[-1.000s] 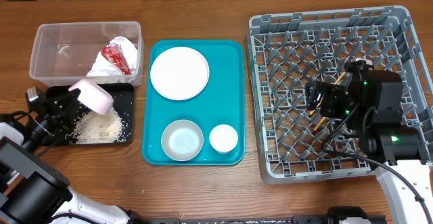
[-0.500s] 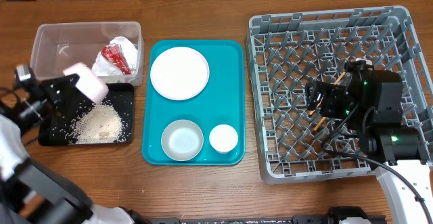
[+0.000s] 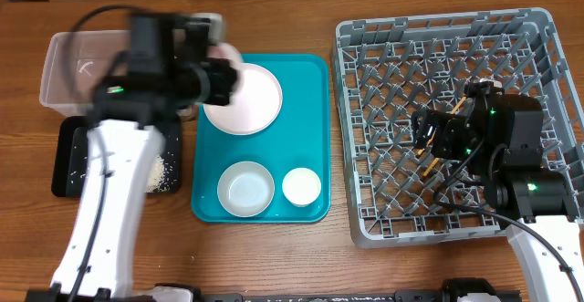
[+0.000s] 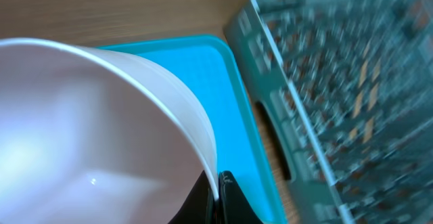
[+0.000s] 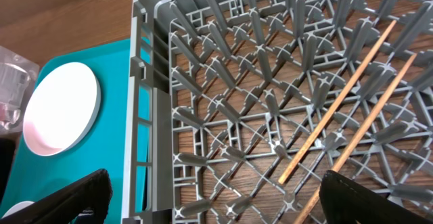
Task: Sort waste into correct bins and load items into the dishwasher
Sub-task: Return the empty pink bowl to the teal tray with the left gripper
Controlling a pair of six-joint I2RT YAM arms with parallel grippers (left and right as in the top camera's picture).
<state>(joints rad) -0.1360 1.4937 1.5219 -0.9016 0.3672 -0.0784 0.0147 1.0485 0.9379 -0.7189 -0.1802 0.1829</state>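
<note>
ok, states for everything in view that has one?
left hand, shut on rim of pink bowl
pink bowl, held, looks empty
right hand, open over dish rack
dish rack, two chopsticks in it
chopsticks, lying flat
white plate, flat on teal tray, empty
grey bowl, upright, empty
small white dish, upright, empty
black tray, rice scattered on it

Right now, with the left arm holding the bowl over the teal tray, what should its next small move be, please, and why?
Probably lower it onto the teal tray, by the white plate: the left tool grips the bowl by its rim above the teal tray, the bowl looks empty, and the other dishes are on that tray.
</note>
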